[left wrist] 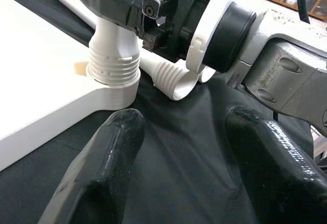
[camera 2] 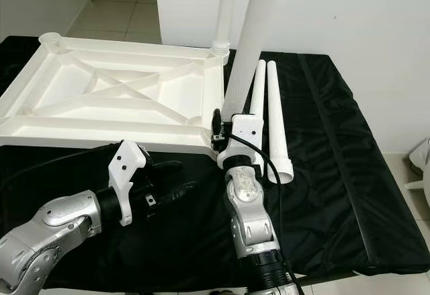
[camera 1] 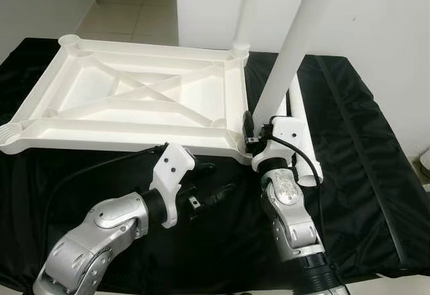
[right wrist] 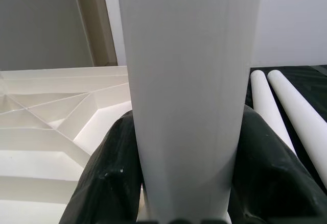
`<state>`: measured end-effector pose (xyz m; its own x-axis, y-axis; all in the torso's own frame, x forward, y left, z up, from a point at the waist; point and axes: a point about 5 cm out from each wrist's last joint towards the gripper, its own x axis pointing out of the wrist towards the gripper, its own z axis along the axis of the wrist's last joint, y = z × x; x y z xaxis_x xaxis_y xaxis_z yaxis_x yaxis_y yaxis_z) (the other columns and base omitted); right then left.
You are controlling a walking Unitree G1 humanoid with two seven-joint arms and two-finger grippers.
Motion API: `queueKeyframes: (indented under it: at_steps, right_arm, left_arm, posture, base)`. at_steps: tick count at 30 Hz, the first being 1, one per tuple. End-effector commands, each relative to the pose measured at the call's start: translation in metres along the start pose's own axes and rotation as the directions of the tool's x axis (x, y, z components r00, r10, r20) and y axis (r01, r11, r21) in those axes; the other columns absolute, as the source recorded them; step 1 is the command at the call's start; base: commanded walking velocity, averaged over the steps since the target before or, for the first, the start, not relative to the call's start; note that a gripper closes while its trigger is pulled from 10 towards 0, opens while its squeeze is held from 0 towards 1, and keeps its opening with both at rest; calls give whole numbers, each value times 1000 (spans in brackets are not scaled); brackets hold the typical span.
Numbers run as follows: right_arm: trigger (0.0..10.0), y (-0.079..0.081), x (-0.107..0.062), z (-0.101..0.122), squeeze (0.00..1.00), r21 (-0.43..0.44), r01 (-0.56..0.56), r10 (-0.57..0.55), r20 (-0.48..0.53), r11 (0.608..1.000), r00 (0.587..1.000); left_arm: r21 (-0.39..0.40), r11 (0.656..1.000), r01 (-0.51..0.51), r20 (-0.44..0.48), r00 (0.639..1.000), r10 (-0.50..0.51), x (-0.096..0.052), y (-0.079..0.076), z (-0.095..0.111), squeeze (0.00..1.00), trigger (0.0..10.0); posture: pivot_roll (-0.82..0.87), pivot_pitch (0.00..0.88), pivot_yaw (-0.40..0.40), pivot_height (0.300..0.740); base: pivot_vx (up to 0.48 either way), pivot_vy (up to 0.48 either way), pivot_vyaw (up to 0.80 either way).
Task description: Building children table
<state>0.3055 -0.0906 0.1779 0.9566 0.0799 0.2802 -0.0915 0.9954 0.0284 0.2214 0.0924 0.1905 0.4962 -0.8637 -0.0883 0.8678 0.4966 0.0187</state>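
A white plastic tabletop (camera 1: 134, 97) lies upside down on black cloth, its ribbed underside up. One white leg (camera 1: 243, 13) stands in the far right corner socket. My right gripper (camera 1: 250, 132) is shut on another white leg (camera 1: 289, 53), held upright with its threaded end (left wrist: 113, 63) at the near right corner socket. Two more legs (camera 2: 272, 117) lie side by side on the cloth to the right. My left gripper (camera 1: 218, 184) is open, low over the cloth just in front of that corner, with nothing between its fingers (left wrist: 102, 168).
Black cloth (camera 1: 363, 174) covers the table, whose right edge and front edge are close. A white wall stands behind, and tiled floor shows at the upper left. Sockets at the two left corners (camera 1: 70, 39) hold nothing.
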Motion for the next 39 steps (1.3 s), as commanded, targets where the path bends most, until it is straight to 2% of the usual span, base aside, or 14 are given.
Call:
queueKeyframes:
  at_steps: [1,13,16,22,29,39]
  right_arm:
    - [10000,-4,-12,-27,0,-38,-14,9,-121,999,993]
    - [10000,-13,-13,-34,0,-4,26,-26,-169,1000,985]
    - [10000,-18,-14,-39,0,17,59,-54,-201,998,978]
    - [10000,-24,-14,-38,0,5,137,-134,-195,991,972]
    - [10000,-17,-15,-35,0,0,141,-139,-165,990,976]
    - [10000,-17,-13,-33,0,1,129,-128,-156,992,980]
  left_arm:
    - [-6,1000,9,-11,1000,-9,0,-4,-2,0,10000]
    - [-9,1000,10,-12,1000,-10,0,-5,-2,0,10000]
    - [-9,1000,8,-13,1000,-8,0,-5,-2,0,10000]
    - [-12,1000,11,-11,1000,-11,0,-6,-2,0,10000]
    - [-12,1000,7,-10,1000,-7,0,-5,-2,0,10000]
    - [-14,1000,4,-8,1000,-4,0,-4,-1,0,10000]
  posture:
    - [-4,135,-24,740]
    - [-6,141,-25,740]
    - [-6,143,-24,740]
    - [-6,144,-23,740]
    - [-4,145,-22,740]
    - [-4,146,-23,740]
  base:
    - [0,0,0]
    - [0,0,0]
    - [0,0,0]
    - [0,0,0]
    - [0,0,0]
    - [0,0,0]
